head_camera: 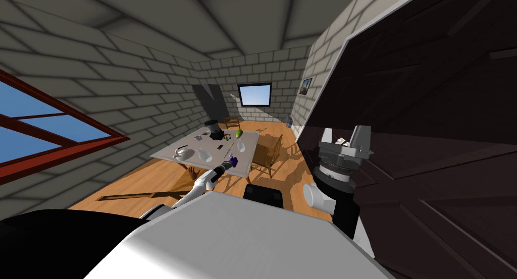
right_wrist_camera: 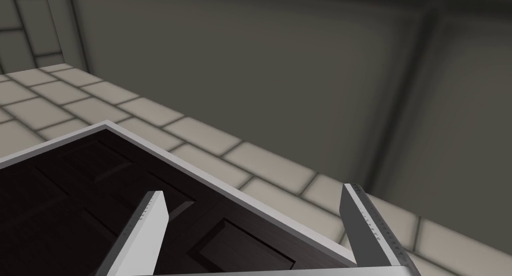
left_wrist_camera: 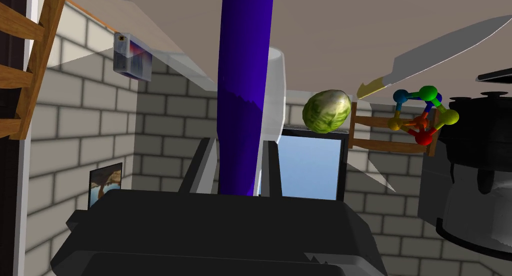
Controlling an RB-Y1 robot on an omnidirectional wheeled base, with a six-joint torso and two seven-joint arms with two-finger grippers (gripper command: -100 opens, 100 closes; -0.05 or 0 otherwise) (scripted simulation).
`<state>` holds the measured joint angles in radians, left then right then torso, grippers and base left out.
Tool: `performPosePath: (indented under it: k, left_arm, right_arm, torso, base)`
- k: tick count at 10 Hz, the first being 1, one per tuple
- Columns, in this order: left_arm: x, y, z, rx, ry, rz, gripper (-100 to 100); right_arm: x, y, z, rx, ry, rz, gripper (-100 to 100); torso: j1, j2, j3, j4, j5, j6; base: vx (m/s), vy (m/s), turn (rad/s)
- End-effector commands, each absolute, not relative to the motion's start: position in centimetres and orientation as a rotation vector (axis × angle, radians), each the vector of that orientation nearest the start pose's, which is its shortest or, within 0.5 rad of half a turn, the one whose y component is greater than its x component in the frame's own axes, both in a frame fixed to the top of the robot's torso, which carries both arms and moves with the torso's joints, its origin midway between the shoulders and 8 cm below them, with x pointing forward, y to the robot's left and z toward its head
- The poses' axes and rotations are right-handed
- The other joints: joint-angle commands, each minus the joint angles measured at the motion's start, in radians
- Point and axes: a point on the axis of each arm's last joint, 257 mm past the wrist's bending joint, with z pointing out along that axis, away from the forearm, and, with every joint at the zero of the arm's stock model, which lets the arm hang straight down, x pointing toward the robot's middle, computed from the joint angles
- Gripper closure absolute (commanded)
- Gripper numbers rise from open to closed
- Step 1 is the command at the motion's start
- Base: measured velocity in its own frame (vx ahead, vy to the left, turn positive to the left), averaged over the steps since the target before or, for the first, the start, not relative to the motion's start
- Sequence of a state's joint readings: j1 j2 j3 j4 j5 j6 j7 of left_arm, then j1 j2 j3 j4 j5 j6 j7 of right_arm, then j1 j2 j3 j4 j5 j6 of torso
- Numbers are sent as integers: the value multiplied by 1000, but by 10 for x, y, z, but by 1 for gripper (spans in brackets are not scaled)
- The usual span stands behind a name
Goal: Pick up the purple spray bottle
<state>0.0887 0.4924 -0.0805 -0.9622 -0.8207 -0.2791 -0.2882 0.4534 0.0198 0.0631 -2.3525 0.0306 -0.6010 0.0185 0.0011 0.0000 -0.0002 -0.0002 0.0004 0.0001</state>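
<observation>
White container [left_wrist_camera: 276,88] seemingly touches purple spray bottle [left_wrist_camera: 244,88]; 1 green ball [left_wrist_camera: 327,111] near.

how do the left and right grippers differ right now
The left gripper is shut on the purple spray bottle; the right gripper is open, holding nothing. The left gripper is out at the table; the right gripper is up beside the dark door. Both have two thin grey fingers.

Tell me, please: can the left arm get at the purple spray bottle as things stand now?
Very likely yes. The left gripper is at the purple spray bottle, its two fingers press the bottle's sides, and nothing stands between them and the bottle.
</observation>
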Motion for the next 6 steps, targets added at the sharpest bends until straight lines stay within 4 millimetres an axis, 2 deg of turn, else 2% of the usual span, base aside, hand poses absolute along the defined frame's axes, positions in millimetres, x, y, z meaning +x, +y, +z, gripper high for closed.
performPosePath:
  k: [1, 2, 3, 4, 5, 6]
  left_arm:
    - [397, 415, -481, -3, 2152, -40, 100]
    - [397, 415, -481, -3, 2152, -40, 100]
    - [397, 415, -481, -3, 2152, -40, 0]
    - [398, 415, -481, -7, 2153, -39, 100]
    - [410, 420, -478, -33, 2154, -25, 100]
    - [414, 422, -477, -41, 2154, -20, 100]
  right_arm:
    - [312, -247, 87, 481, 462, 1387, 0]
    - [312, -247, 87, 481, 462, 1387, 0]
    - [312, -247, 87, 481, 462, 1387, 0]
    - [312, -247, 87, 481, 462, 1387, 0]
    - [312, -247, 87, 481, 462, 1387, 0]
    - [312, -247, 87, 481, 462, 1387, 0]
  torso:
    - [0, 0, 0, 0, 0, 0]
    - [0, 0, 0, 0, 0, 0]
    - [0, 0, 0, 0, 0, 0]
    - [0, 0, 0, 0, 0, 0]
    - [-2, 1, 0, -1, 0, 0]
    - [1, 4, 2, 0, 0, 1]
  base:
    - [0, 0, 0]
    - [0, 0, 0]
    - [0, 0, 0]
    - [-38, -13, -193]
    - [-100, 31, -161]
    - [-151, 49, -176]
